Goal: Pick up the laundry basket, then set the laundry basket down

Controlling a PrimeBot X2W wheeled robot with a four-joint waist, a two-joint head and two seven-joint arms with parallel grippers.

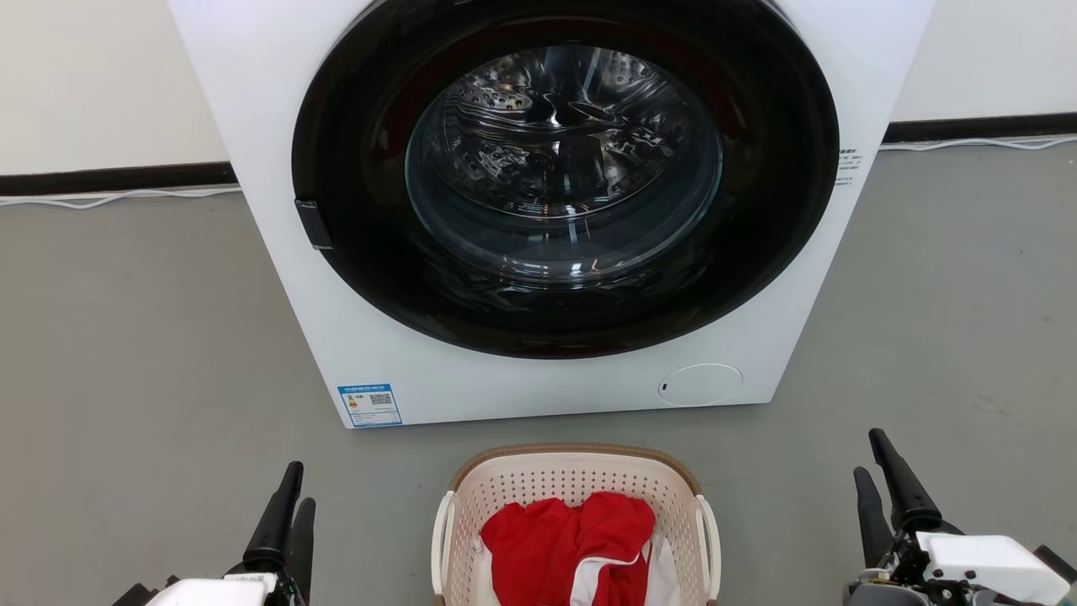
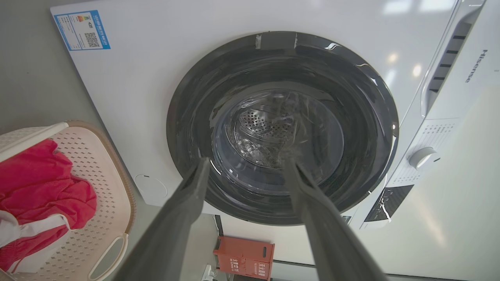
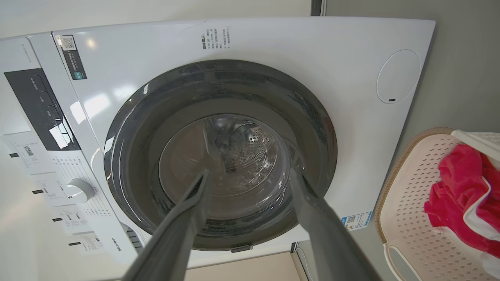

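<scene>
Seemingly light and stiff, the laundry basket (image 1: 572, 481) is sitting at six o'clock, offering white side handles (image 1: 443, 539) to the spread left end effector (image 1: 300, 488) and right end effector (image 1: 868, 454).

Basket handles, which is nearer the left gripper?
The handle on the basket's left side; the other handle sits beyond the red clothes, toward the right gripper.

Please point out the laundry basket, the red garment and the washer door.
laundry basket (image 1: 572, 449): head view, brown far rim.
red garment (image 1: 555, 547): head view, middle of the cloth.
washer door (image 1: 564, 160): head view, centre of glass.
</scene>
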